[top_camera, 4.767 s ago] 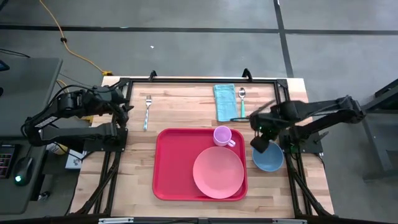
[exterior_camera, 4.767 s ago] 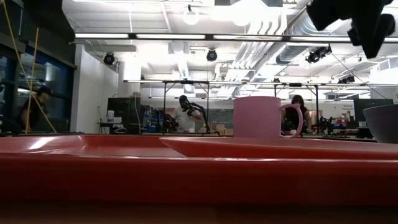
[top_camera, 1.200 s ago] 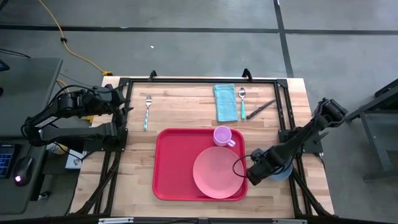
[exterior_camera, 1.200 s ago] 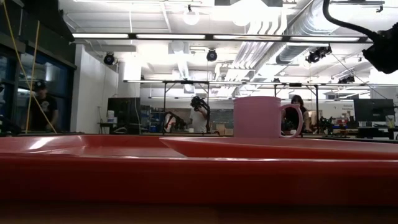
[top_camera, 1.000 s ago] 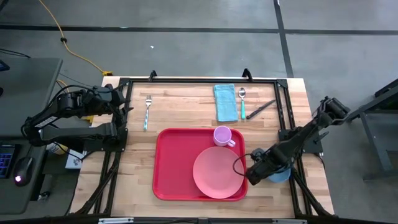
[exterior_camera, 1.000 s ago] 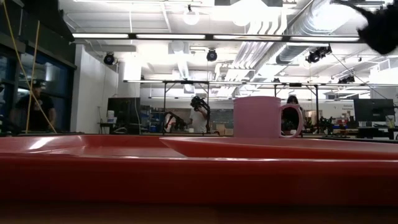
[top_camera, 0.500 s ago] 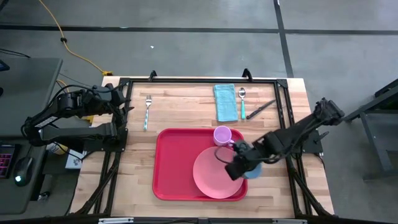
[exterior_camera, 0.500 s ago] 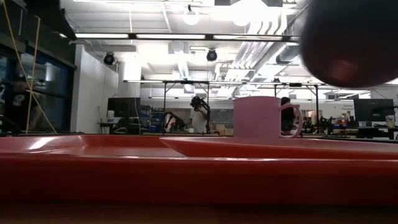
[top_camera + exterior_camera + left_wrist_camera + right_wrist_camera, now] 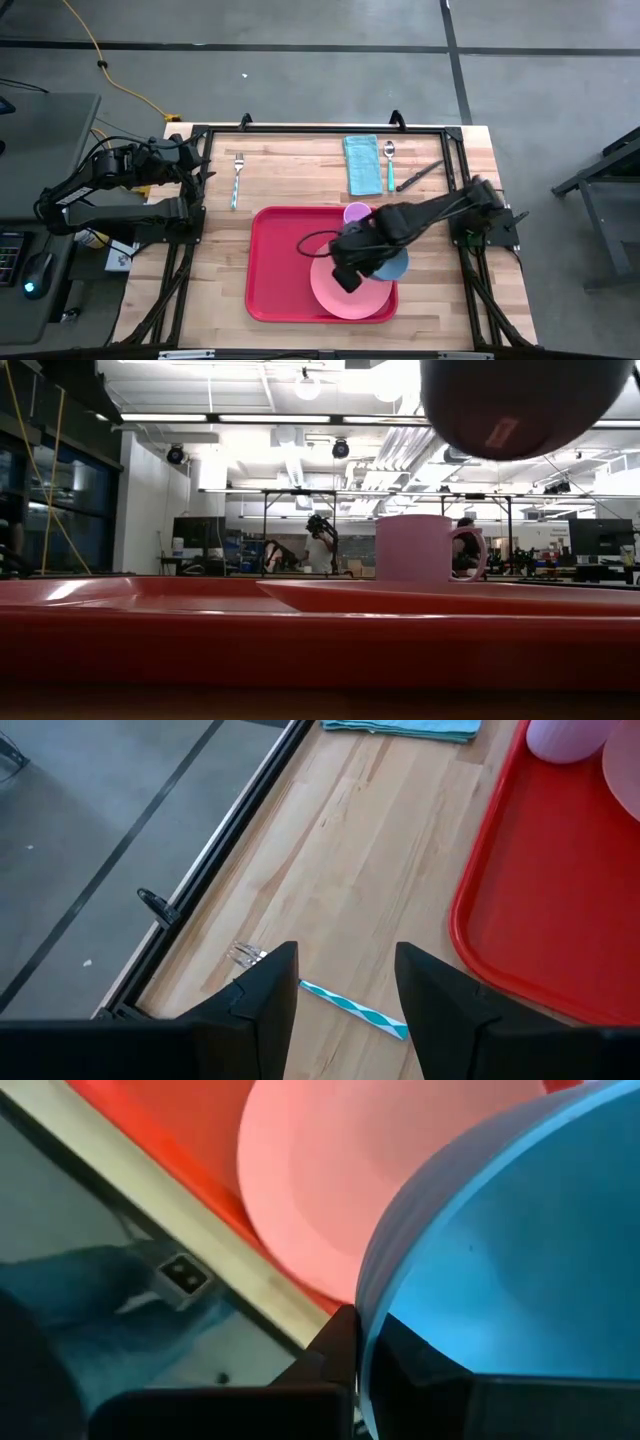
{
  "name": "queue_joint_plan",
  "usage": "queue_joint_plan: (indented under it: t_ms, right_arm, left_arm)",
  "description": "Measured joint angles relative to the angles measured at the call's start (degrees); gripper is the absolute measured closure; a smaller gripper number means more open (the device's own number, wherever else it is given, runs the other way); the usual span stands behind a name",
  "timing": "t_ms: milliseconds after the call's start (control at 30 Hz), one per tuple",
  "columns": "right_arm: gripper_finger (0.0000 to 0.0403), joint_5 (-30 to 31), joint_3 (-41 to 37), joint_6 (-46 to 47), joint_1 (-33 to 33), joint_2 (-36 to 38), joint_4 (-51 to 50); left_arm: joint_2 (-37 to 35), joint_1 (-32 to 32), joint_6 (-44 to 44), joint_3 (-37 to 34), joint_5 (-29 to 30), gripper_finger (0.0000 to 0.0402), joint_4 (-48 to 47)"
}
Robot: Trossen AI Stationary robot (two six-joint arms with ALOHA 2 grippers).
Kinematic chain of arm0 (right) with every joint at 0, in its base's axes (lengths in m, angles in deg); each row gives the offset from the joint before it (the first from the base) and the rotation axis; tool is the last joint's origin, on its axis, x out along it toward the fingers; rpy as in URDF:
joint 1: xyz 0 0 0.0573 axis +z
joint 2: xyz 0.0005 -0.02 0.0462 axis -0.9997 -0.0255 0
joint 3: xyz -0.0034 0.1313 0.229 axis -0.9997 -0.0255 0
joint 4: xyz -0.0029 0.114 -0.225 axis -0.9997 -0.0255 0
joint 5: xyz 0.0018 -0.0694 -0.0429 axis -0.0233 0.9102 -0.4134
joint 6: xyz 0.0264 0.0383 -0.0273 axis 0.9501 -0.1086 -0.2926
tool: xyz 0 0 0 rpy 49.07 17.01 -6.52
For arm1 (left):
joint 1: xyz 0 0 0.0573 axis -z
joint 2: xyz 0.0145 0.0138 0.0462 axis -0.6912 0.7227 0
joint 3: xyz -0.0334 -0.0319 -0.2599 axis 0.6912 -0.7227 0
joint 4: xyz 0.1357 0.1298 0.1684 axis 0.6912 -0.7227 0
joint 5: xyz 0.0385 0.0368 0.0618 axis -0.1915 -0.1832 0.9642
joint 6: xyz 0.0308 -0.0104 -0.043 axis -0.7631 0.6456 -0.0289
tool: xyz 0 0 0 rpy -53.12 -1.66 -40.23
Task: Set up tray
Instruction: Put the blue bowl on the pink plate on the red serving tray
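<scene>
Right, we have the tray [image 9: 290,262] flat on the wooden table [image 9: 290,180], long side facing us, pink plate [image 9: 345,290] and pink mug [image 9: 356,213] on its right half. Right gripper [image 9: 372,262] is over the plate, fingers clenched on the rim of the blue bowl [image 9: 392,266] (bowl hangs clear of the plate in the low view). Left gripper [image 9: 340,982] waits at the table's left edge above the fork [image 9: 330,1000], fingers spread, holding nothing. We judge the tray rigid, light, smooth plastic, so slippery; pinch the low raised rim at a long edge, never the flat face.
</scene>
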Motion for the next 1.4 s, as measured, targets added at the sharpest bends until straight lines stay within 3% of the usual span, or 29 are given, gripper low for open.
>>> queue_joint_plan:
  t_ms: [333, 767, 1000, 1400]
  right_arm:
    - [0.0403, 1.5, 4.0, -8.0, -0.7, -12.3, -0.8]
    - [0.0403, 2.9, 4.1, -8.1, 1.1, -14.0, 2.5]
    - [0.0403, 4.0, 2.5, -3.0, 4.2, -14.0, 5.3]
    - [0.0403, 7.8, -7.2, 7.1, 9.5, -13.9, 13.8]
  left_arm:
    - [0.0, 0.0, 0.0, 0.0, -0.7, 0.0202, 0.0]
    - [0.0, 0.0, 0.2, 0.0, -3.0, 0.0202, 0.0]
    - [0.0, 0.0, 1.2, 0.0, -5.2, 0.0202, 0.0]
    - [0.0, 0.0, 1.0, 0.0, -6.4, 0.0202, 0.1]
